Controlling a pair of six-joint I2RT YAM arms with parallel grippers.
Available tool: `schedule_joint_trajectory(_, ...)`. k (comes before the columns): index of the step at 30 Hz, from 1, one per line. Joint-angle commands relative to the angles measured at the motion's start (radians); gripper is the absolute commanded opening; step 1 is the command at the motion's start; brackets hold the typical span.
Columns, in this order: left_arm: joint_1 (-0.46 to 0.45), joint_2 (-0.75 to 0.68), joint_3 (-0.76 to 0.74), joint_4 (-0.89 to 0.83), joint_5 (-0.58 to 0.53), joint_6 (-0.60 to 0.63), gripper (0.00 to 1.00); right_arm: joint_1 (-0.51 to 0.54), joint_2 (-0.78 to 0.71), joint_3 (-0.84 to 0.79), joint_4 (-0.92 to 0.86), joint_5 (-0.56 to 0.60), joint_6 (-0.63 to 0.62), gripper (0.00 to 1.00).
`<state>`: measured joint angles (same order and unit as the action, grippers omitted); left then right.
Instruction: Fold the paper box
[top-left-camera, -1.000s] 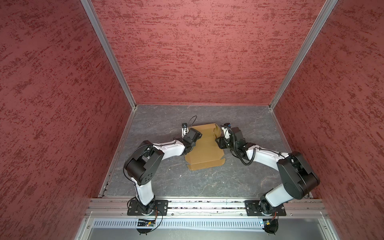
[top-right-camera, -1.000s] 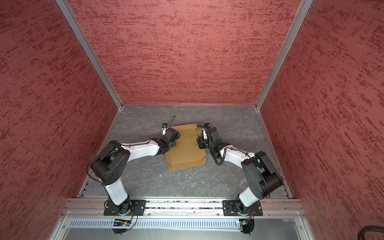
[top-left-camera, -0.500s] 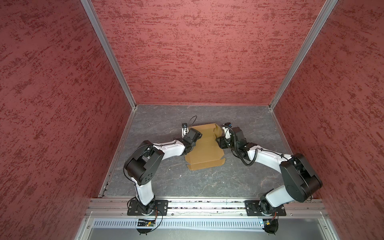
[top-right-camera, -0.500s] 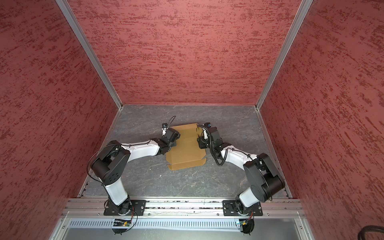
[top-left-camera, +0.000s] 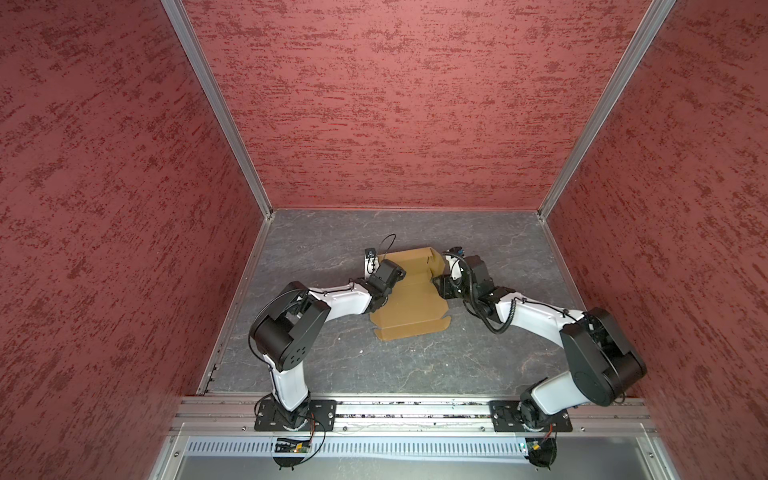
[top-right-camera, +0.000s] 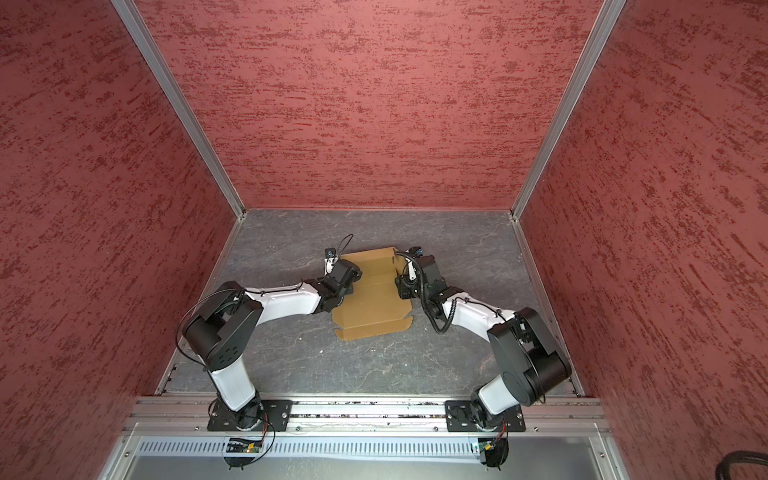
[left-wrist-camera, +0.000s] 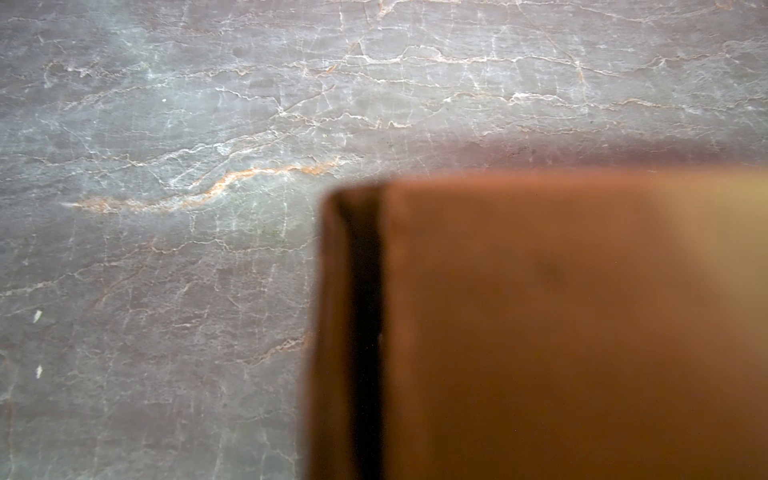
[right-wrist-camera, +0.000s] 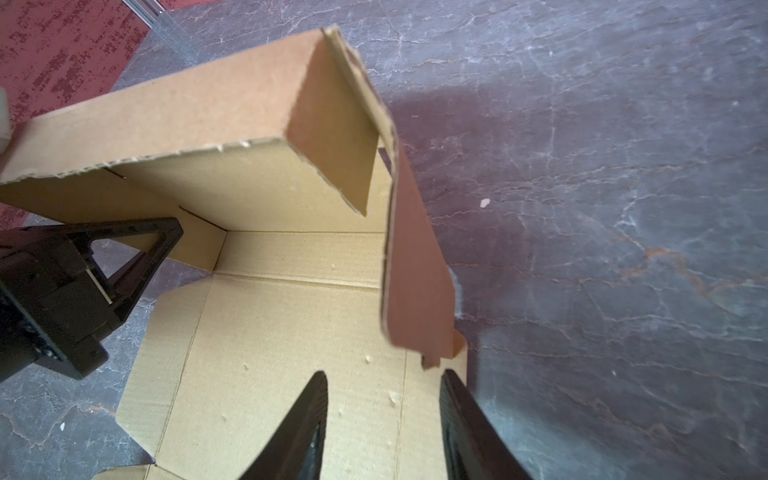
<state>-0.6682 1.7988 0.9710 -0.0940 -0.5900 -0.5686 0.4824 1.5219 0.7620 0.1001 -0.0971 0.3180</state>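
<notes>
Rail (top-left-camera: 415, 409) up front is carrying both arm bases, and past it the grey veined table (top-left-camera: 415, 365) is lying bare for a stretch.

Next, the paper box (top-left-camera: 411, 307) is sitting roughly mid-table in both top views, right between the two arms. Its nearest panel is lying flat on the table, with a small notched tab poking out at each near corner. Further back the sheet is standing up. From the right wrist camera, the right side wall is standing upright along its crease and the far wall is rising behind it. A small corner flap is tucking inward where the two meet.

The right gripper (right-wrist-camera: 382, 376) is hovering over the flat floor of the box, just inside the near end of that right wall. Its jaws are standing apart, with only the cardboard floor showing between them. One finger is sitting just beside the wall's little end tab, but I'm not seeing clearly whether it's touching.

The left gripper (right-wrist-camera: 162, 237) is sitting on the opposite side, right at the low left side flap. Its jaws are closed together, and I can't tell if any cardboard is pinched in there. The left wrist camera is only getting a blurry brown cardboard corner up close, over the table.

Behind everything, the red textured walls (top-left-camera: 395, 104) are boxing in the back and sides.
</notes>
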Motion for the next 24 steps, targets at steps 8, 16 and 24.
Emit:
schedule_joint_trajectory(8, -0.008, 0.059, -0.037, -0.09, 0.031, 0.007, 0.0, -0.03, -0.172, -0.045, -0.103, 0.055, -0.038, 0.49)
schedule_joint_trajectory(16, -0.008, 0.069, -0.035, -0.089, 0.036, 0.004, 0.0, -0.101, -0.316, -0.071, -0.161, 0.097, -0.063, 0.51)
schedule_joint_trajectory(24, -0.008, 0.066, -0.038, -0.088, 0.036, 0.004, 0.0, -0.214, -0.162, -0.014, -0.092, 0.022, -0.112, 0.52)
